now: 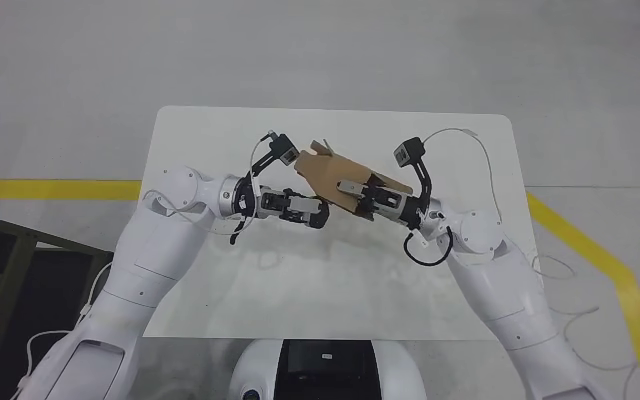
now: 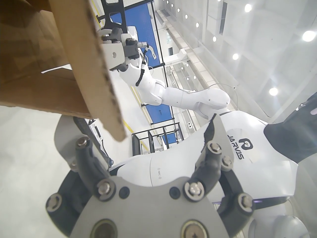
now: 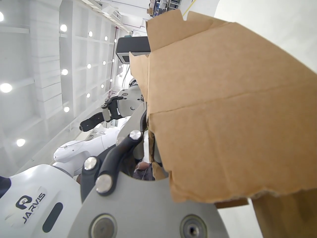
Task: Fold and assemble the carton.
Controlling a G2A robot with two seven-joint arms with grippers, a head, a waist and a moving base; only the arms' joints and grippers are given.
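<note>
Brown carton (image 1: 335, 172) up off the white table (image 1: 330, 290), between my arms | right claw (image 1: 352, 190) clamped on its panel | left claw (image 1: 315, 212) spread wide at a flap edge, I see nothing gripped

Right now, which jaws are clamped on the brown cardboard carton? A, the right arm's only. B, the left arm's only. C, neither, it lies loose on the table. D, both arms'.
A: the right arm's jaws pinch the brown cardboard carton at one end, while the left arm's jaws stand spread wide beside its flap, gripping nothing.
</note>
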